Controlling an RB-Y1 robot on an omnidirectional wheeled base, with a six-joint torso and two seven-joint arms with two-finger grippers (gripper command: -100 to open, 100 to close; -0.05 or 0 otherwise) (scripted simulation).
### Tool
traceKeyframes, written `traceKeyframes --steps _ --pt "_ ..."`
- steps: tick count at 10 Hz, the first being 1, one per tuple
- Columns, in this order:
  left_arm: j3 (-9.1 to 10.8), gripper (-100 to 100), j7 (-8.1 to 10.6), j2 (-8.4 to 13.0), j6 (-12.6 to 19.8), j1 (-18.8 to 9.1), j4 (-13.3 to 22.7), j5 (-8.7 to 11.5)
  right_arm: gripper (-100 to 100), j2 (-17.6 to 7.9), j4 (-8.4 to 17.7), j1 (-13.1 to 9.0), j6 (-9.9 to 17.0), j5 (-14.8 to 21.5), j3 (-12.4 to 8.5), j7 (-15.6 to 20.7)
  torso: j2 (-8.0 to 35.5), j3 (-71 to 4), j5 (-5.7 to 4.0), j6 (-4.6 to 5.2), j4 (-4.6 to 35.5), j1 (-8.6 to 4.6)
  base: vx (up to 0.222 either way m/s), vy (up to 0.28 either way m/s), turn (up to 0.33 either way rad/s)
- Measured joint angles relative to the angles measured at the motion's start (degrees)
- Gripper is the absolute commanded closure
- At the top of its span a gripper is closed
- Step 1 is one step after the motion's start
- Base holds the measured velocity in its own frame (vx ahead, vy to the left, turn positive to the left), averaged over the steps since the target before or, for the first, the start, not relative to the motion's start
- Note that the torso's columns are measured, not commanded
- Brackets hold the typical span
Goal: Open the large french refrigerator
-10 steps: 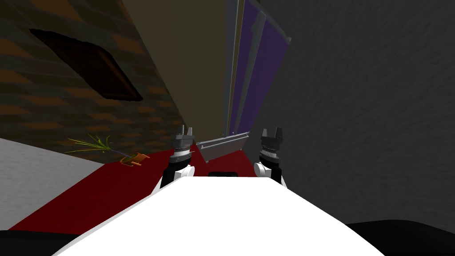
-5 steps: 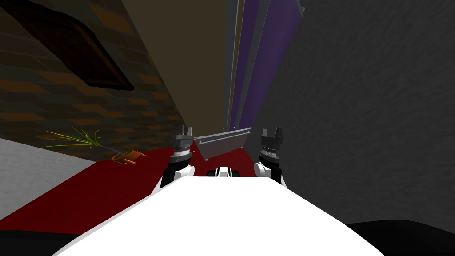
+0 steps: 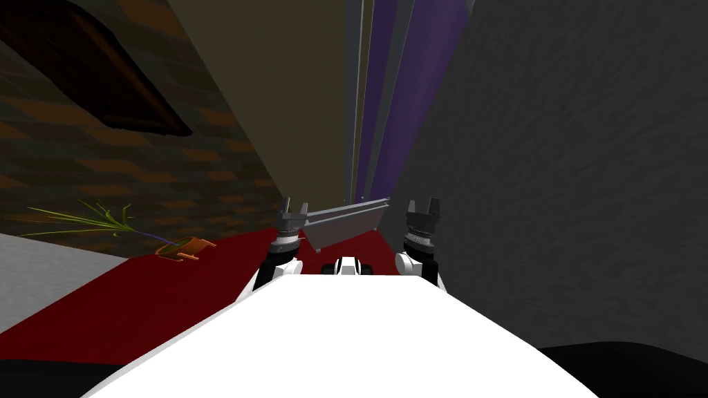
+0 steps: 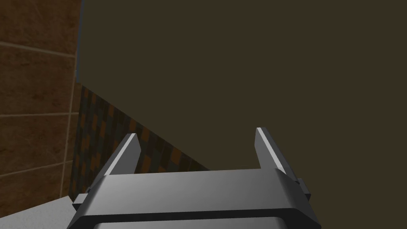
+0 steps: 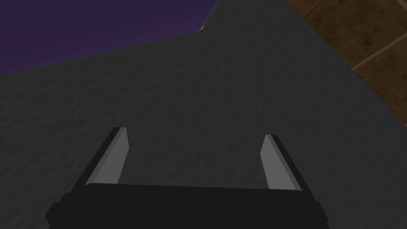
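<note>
Refrigerator (image 3: pixel 311 103) straight ahead and close, tall, with olive-brown flat side and, further right, two purple panels (image 3: pixel 418 103) with grey edges. Left gripper (image 3: pixel 293 209): stands open, fingers (image 4: pixel 128 153) well apart, holds nothing, points at the flat side near its edge by brick wall (image 3: pixel 104 179). Right gripper (image 3: pixel 423 205): open too and empty, points at dark grey wall (image 3: pixel 567 173). Grey bar (image 3: pixel 343 222) between both grippers, just beside the left one. Probably approach step, no handle reached yet. Possible trouble: closing on the flat side and catching nothing, for lack of a handle between the fingers; bumping the grey bar when moving the left hand across; scraping the dark grey wall with the right. Count: one refrigerator, two purple panels, one grey bar, two grippers with two fingers each, one potted plant (image 3: pixel 181 247) on red floor (image 3: pixel 173 297).
</note>
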Motion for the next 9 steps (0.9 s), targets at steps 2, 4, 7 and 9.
traceKeyframes --steps 2,4,7,9 --pt "-0.66 -100 0.92 0.8 -1.59 -0.34 2.6 0.55 0 0.0 0.0 0.0 0.0 0.0 0.0 0.0 0.13 0.08 0.01 0.0 0.04 0.04 0.073 -0.048 -0.035" --pt "-1.15 -100 2.0 1.37 -2.87 -0.51 4.95 1.23 0 0.0 0.0 0.0 0.0 0.0 0.0 0.0 0.11 0.07 0.02 0.01 0.04 0.05 0.08 -0.039 -0.051" --pt "-1.95 -100 3.43 1.63 -4.88 -1.43 9.03 2.15 0 0.0 0.0 0.0 0.0 0.0 0.0 0.0 0.11 0.06 0.01 0.0 0.04 0.02 0.075 -0.04 -0.041" --pt "-2.28 -100 4.39 1.73 -5.94 -2.24 11.75 2.82 0 0.0 0.0 0.0 0.0 0.0 0.0 0.0 0.13 0.08 0.02 0.0 0.04 0.09 0.067 -0.032 -0.043"
